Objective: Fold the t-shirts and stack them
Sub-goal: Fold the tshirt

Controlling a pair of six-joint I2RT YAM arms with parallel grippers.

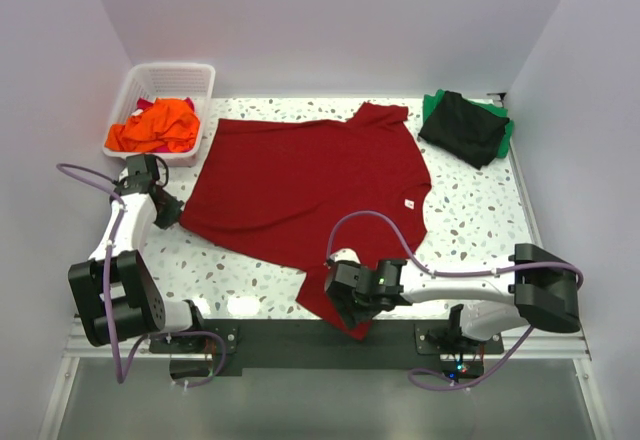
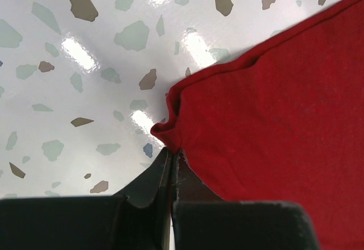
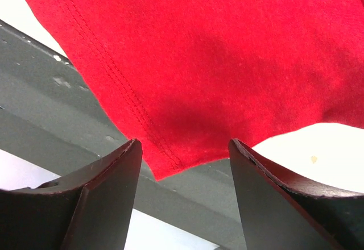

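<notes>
Folding so far: no fold shows on the dark red shirt point(image 1: 310, 185); it lies opened out flat, so its fold looks to me barely begun.
Shirt's place: mid-desk, reaching from near the far edge to the near edge, with one sleeve point(image 1: 325, 300) hanging past the near edge over the dark rail point(image 1: 290, 345).
Left gripper point(image 1: 168, 210): at the shirt's corner on the left side of the desk point(image 1: 470, 220). From the wrist view its fingers are pressed together with the cloth corner pinched between the tips, and the cloth is bunched a little there.
Right gripper point(image 1: 355, 310): at the near edge, over that overhanging sleeve. Its fingers stand wide apart with the sleeve hem between them, not touching the cloth as far as I can tell.
Finished pile: in the far right corner, a black shirt point(image 1: 465, 125) lies folded on a green shirt point(image 1: 507, 135). I'd count those two as done.
Basket point(image 1: 195, 75): in the far left corner, holding a crumpled orange shirt point(image 1: 160, 128) with a bit of brighter red cloth beside it. Those are waiting.
Left to do: by my reckoning most of it. The dark red shirt needs folding and carrying to the pile, then whatever is in the basket.
</notes>
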